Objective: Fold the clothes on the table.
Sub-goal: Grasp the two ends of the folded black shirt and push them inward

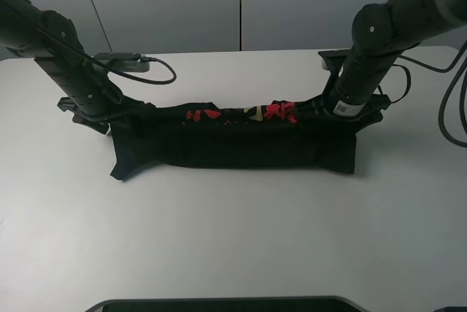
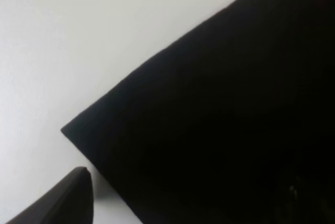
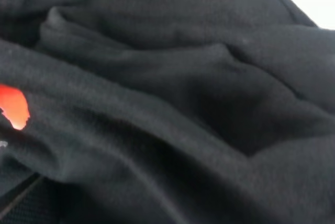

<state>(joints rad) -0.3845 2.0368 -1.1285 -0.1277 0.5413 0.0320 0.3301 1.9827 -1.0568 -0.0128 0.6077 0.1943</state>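
High camera overlooks the table (image 1: 233, 246); wrist cameras sit close to the clothes (image 1: 241, 150).

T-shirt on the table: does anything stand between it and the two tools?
Nothing visible does. The left tool is at the left end of the T-shirt, the right tool at its right end, both close against the cloth.

Pale grey wall panels (image 1: 168, 6) with vertical seams (image 1: 240, 6) stand behind the white table (image 1: 219, 239). Soft, even light. A dark rounded edge (image 1: 219, 303) shows at the table's near side.
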